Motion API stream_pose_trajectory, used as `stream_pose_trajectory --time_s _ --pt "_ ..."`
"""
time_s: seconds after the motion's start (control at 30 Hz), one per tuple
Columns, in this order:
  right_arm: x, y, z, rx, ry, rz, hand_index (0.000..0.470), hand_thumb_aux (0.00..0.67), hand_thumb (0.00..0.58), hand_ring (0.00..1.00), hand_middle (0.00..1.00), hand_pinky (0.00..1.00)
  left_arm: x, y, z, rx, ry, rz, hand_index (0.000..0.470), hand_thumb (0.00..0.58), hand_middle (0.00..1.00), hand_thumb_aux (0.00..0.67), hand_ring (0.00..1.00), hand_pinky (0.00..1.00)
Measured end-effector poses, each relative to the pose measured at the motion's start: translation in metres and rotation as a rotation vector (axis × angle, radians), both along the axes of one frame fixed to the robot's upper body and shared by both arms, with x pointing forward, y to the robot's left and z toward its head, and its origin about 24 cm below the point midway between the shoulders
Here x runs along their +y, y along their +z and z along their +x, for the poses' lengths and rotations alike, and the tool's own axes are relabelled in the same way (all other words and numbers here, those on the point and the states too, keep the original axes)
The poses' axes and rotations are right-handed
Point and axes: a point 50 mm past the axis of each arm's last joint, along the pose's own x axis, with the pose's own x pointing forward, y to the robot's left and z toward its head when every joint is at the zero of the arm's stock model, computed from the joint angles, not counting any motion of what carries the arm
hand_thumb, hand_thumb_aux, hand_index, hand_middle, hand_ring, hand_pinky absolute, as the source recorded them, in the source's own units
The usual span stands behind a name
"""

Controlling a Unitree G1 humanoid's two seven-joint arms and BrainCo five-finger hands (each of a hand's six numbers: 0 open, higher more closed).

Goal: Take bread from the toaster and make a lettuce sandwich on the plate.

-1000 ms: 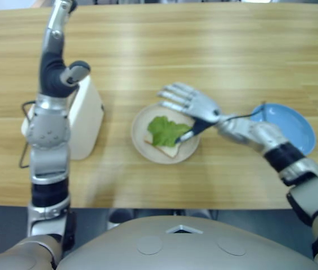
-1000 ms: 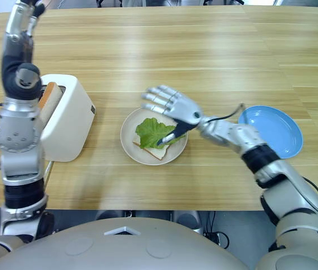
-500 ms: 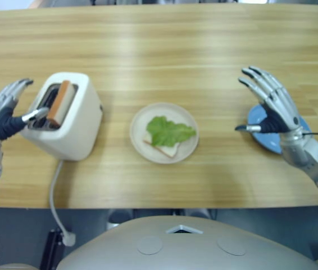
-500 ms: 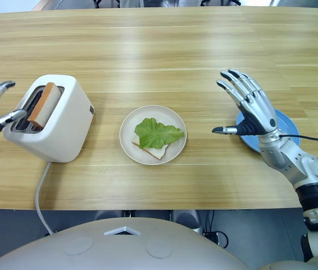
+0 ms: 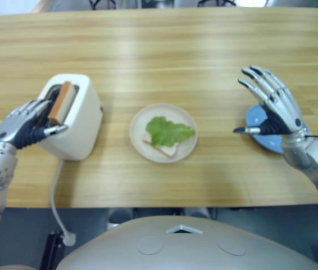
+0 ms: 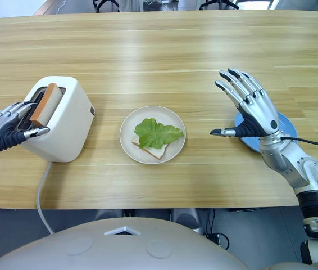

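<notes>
Item, your left hand [image 6: 4,132]: now drawn in against the toaster [image 6: 63,126], fingers spread and gripping nothing; half a second ago it stood off, just as spread. Item, bread slice [image 6: 45,104]: upright in the toaster slot, just beside those fingers, not yet taken. Item, plate [image 6: 128,147]: mid-tabletop, lower slice [image 6: 150,151] under lettuce [image 6: 156,133], unchanged. Item, your right hand [image 6: 254,115]: spread above the blue plate [image 6: 288,126], withdrawn from the lettuce. Judgement: only the top slice remains; you appear set to grasp it.

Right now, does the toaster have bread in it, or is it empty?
Not empty. One bread slice stands upright in the slot of the toaster, its top sticking out; the left hand is beside it.
</notes>
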Motion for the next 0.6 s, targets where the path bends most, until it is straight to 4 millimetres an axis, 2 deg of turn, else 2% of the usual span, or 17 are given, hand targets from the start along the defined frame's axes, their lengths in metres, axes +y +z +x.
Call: stream_pose_trajectory --time_s 0.03,0.07,0.1,0.13,0.27,0.6 --pt "0.000 0.000 0.000 0.002 -0.006 -0.002 0.000 0.000 0.000 0.00 0.00 0.00 -0.001 -0.001 0.001 0.001 0.002 0.005 0.177 0.360 0.00 0.257 0.00 0.00" --pt "0.000 0.000 -0.001 0.000 -0.007 -0.003 0.000 0.000 0.000 0.00 0.00 0.00 -0.003 -0.001 0.001 0.000 -0.002 0.004 0.177 0.360 0.00 0.257 0.00 0.00" --pt "0.000 0.001 -0.001 -0.003 -0.008 -0.005 0.000 0.000 0.000 0.00 0.00 0.00 -0.006 -0.001 0.002 -0.003 -0.009 -0.002 0.281 0.493 0.00 0.410 0.00 0.00" --pt "0.000 0.002 -0.001 -0.008 -0.009 -0.008 0.000 0.000 0.000 0.00 0.00 0.00 -0.009 -0.002 0.002 -0.005 -0.014 -0.012 0.460 0.580 0.00 0.670 0.00 0.00" --pt "0.001 0.004 0.000 -0.012 -0.008 -0.023 0.000 0.000 0.000 0.00 0.00 0.00 -0.019 -0.003 0.008 -0.038 -0.024 -0.079 0.460 0.580 0.00 0.670 0.00 0.00" --pt "0.003 -0.002 0.000 -0.003 -0.024 -0.026 0.000 0.000 0.000 0.00 0.00 0.00 -0.022 -0.002 0.014 -0.088 0.034 -0.232 0.460 0.580 0.00 0.670 0.00 0.00"
